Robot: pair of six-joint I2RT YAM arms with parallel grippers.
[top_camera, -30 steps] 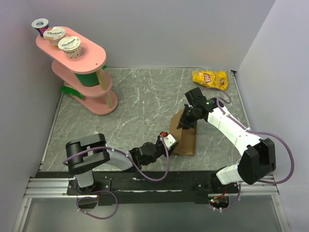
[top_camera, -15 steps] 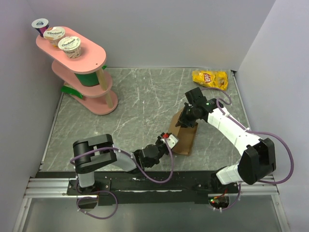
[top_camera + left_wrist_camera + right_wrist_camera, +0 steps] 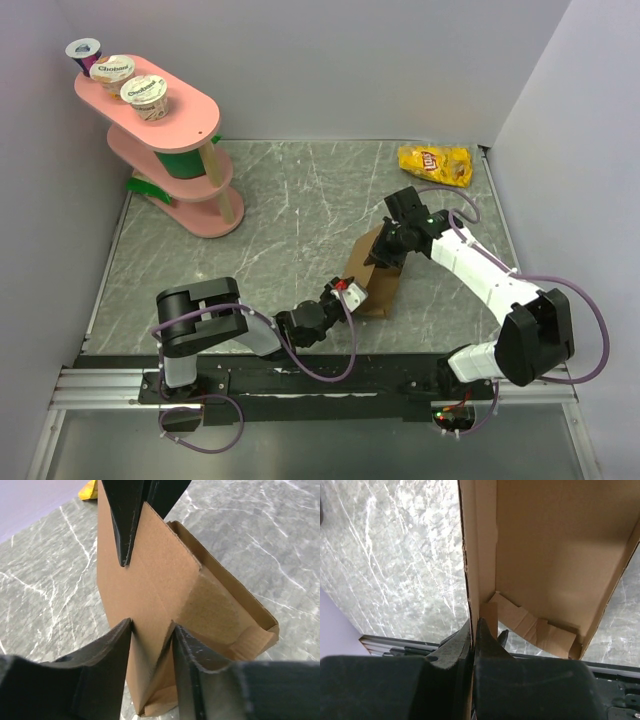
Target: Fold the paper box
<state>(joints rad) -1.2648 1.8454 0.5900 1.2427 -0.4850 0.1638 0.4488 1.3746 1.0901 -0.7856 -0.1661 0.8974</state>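
The paper box [image 3: 383, 290] stands half-folded on the worktop [image 3: 280, 220], right of centre toward the near edge. We pinch its far wall in our fully closed right jaws; our left jaws, partly open, clamp its near panel.

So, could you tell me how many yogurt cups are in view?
3 round yogurt cups, all in a row on the pink tiered stand's top shelf: back-left, middle, front-right. Lower shelves could hide more.
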